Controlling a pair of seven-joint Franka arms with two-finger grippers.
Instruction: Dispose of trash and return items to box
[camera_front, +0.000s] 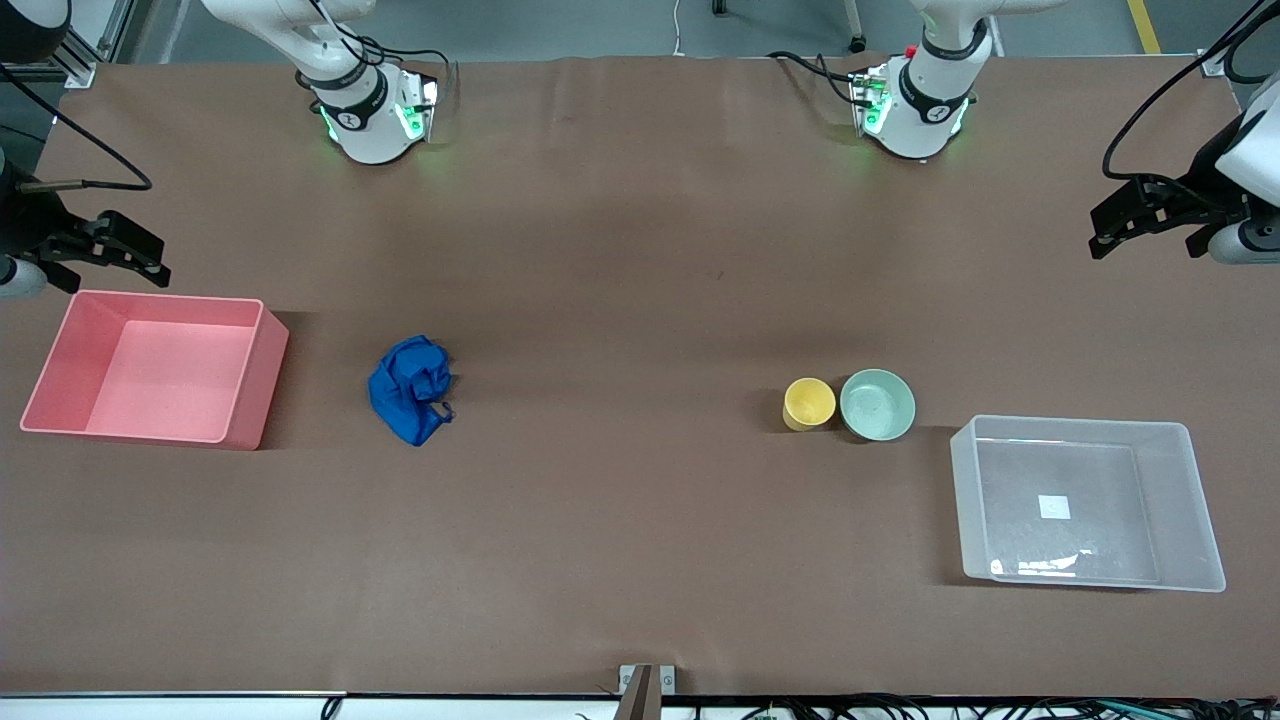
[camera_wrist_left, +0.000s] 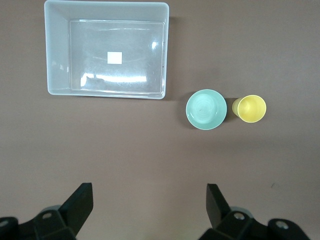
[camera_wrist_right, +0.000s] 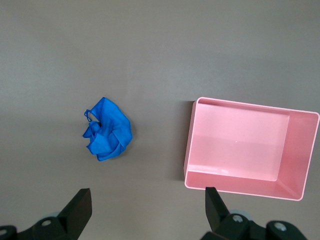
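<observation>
The blue wad of trash (camera_front: 410, 390) lies on the brown table and also shows in the right wrist view (camera_wrist_right: 107, 130). The yellow cup (camera_front: 808, 402) stands upright close beside the mint-green bowl (camera_front: 877, 404); both show in the left wrist view, cup (camera_wrist_left: 251, 108) and bowl (camera_wrist_left: 206, 109). The clear box (camera_front: 965, 500) is empty apart from its white sticker and sits beside the bowl toward the left arm's end (camera_wrist_left: 57, 50). My left gripper (camera_front: 1105, 232) is open and empty, high over that end (camera_wrist_left: 150, 192). My right gripper (camera_front: 150, 258) (camera_wrist_right: 147, 195) is open and empty, high beside the pink bin.
An empty pink bin (camera_front: 170, 370) stands at the right arm's end of the table, beside the blue wad (camera_wrist_right: 240, 150). Both arm bases (camera_front: 370, 110) (camera_front: 920, 100) stand along the table's edge. Black cables run by each gripper.
</observation>
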